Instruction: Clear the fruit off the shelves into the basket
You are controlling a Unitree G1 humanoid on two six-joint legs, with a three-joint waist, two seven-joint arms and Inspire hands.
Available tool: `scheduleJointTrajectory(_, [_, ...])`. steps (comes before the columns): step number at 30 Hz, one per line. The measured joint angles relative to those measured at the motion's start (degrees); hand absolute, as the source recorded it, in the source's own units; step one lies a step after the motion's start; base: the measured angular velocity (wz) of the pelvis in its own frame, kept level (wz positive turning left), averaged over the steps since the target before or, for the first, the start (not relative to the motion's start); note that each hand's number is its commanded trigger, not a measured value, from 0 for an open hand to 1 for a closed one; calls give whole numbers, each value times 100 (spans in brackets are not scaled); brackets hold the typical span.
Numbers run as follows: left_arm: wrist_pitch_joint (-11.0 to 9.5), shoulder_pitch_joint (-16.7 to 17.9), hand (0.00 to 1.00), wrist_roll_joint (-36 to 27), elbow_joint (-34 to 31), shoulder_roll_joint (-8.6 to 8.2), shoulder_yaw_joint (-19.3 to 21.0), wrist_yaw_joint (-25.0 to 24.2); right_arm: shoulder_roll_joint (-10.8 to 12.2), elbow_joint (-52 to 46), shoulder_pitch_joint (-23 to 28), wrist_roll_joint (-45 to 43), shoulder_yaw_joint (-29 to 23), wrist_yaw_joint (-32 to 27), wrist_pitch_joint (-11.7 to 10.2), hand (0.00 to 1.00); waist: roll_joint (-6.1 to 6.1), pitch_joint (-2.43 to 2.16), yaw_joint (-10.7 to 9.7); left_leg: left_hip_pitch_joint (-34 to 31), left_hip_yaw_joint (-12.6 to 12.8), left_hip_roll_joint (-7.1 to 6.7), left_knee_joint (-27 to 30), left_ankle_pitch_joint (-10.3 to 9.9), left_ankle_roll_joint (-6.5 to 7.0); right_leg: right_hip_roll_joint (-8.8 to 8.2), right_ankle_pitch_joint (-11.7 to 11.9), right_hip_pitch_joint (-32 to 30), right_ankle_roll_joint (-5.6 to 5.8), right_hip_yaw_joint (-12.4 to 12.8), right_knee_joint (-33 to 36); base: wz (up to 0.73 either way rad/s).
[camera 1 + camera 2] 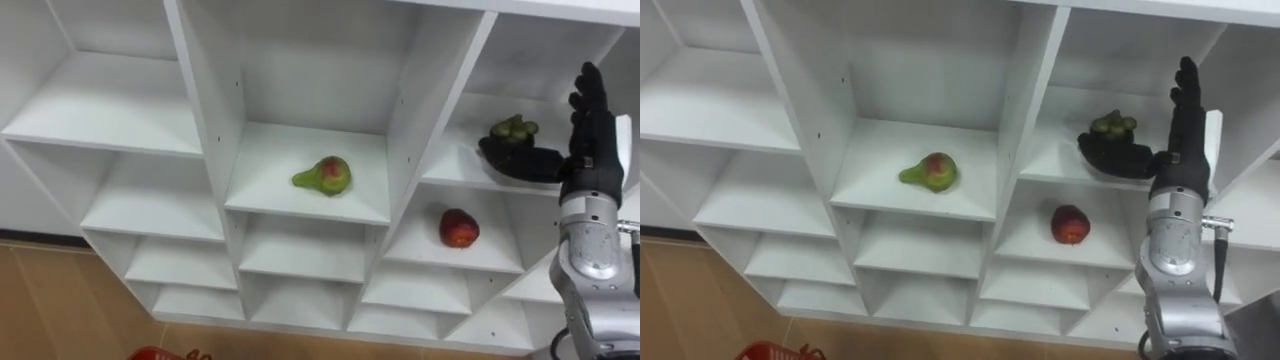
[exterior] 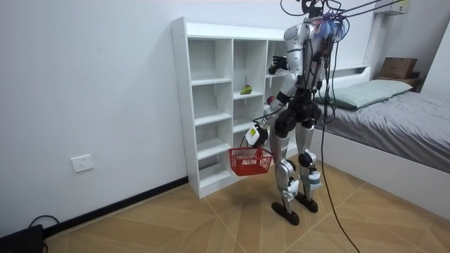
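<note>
White closet [image 1: 200, 110], three fruits on its shelves: collection looks barely begun.
The pear [image 1: 324, 176] lies in the middle compartment. The red apple [image 1: 459, 228] sits in the right-hand column, one shelf lower. A dark fruit with a green top [image 1: 513, 128] rests on the shelf above the apple. The right hand [image 1: 592, 130] is raised just beside this fruit, fingers straight and released, thumb stretched toward it and grasping nothing. The left hand [image 2: 256, 134] hangs low, clenched round the handle of the red basket [image 2: 250, 161]. The contents of the basket cannot be made out. All three fruits are judged outstanding, with the dark fruit first in line. The robot stands upright, facing the closet, on a wooden floor [image 2: 211, 218]. A wall socket [image 2: 82, 163] is on the room view's left and a bed [image 2: 394, 119] on its right.
</note>
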Motion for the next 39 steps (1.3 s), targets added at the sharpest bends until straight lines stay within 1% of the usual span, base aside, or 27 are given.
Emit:
scheduleJointTrajectory(1, [1, -25, 100, 0, -2, 0, 0, 1, -19, 4, -1, 0, 0, 1, 8, 0, -5, -3, 45, -3, -12, 0, 0, 2, -3, 2, 0, 1, 0, -8, 0, 0])
scheduleJointTrajectory(3, [17, -34, 100, 0, -47, 0, -3, 2, -41, 83, -11, -3, 3, 6, 35, 0, -31, -21, 50, -5, -28, 1, 0, 5, -7, 2, 0, 4, 0, -21, 0, 4])
scheduleJointTrajectory(4, [22, -34, 100, 0, -62, -2, -3, 2, -46, 110, -17, -4, 3, 17, 120, 0, -47, -32, 69, -3, -28, 2, 0, 6, -10, 4, 0, 7, 0, -25, 0, 0])
scheduleJointTrajectory(6, [28, -28, 100, 1, -80, -7, -7, 2, -46, 219, -60, -7, 3, 105, 128, 0, -57, -35, 75, 0, -28, 2, 0, 10, -13, 4, 0, 13, 0, -25, 0, 0])
scheduleJointTrajectory(9, [30, -27, 100, -2, -85, -6, -6, 5, -46, 313, -109, -25, 7, 180, 182, 0, -68, -26, 78, -2, -43, -4, 4, 22, -14, -1, 0, 22, 0, -36, 1, 0])
scheduleJointTrajectory(12, [33, -26, 100, -6, -87, -6, -10, 4, -49, 320, -110, -29, 12, 259, 184, 0, -62, -16, 78, -16, -59, -3, 15, 25, -17, -3, 0, 45, 0, -73, 2, 3])
scheduleJointTrajectory(17, [35, -27, 100, -7, -92, -13, -7, -48, -49, 344, -120, -117, 13, 409, 195, 0, -5, 23, 85, -36, -58, -1, 12, 27, -19, -1, 2, 34, -4, -77, 6, 0])
scheduleJointTrajectory(21, [39, -21, 100, -8, -89, -13, -7, -174, -52, 345, -120, -164, 9, 550, 198, 0, 24, 31, 67, -98, -60, 0, 33, 27, -20, -1, 3, -17, -5, -98, 5, 0])
scheduleJointTrajectory(23, [39, -25, 100, -16, -89, -12, -7, -225, -63, 360, -121, -165, 10, 582, 198, 0, 26, 28, 55, -97, -59, 0, 37, 27, -20, -4, 3, -10, -5, -155, 5, 3])
scheduleJointTrajectory(29, [39, -30, 100, -18, -79, -13, -11, -241, -73, 743, -200, -305, 2, 704, 155, 0, 32, 9, 40, -95, -73, -2, 38, 27, -20, -6, 3, -11, -5, -151, 1, 0])
scheduleJointTrajectory(32, [67, -24, 100, -18, -79, -14, -11, -246, -74, 825, -261, -319, -1, 793, 170, 0, 40, -15, 38, -96, -77, -1, 43, 28, -21, -6, 3, -6, -5, -157, 2, 0])
scheduleJointTrajectory(34, [128, -10, 100, -18, -64, -16, -10, -261, -74, 946, -319, -346, -2, 839, 177, 0, 56, -71, 36, -90, -76, -1, 46, 28, -21, -7, 3, 1, -5, -156, 2, 0])
scheduleJointTrajectory(36, [151, -8, 100, -28, -54, -16, -10, -261, -74, 976, -323, -356, -3, 879, 180, 0, 62, -92, 39, -80, -78, -3, 49, 33, -21, -9, 3, 14, -5, -155, 2, 0])
scheduleJointTrajectory(38, [156, -10, 100, -113, -30, -16, -10, -260, -74, 1023, -335, -358, -3, 885, 179, 0, 62, -89, 37, -59, -80, -7, 45, 47, -22, -14, 3, 31, -6, -153, 2, 0])
scheduleJointTrajectory(39, [158, -9, 100, -148, -12, -15, -10, -259, -74, 1067, -344, -360, -3, 884, 176, 0, 60, -75, 38, -27, -81, -7, 39, 49, -22, -16, 3, 58, -6, -157, 2, 0])
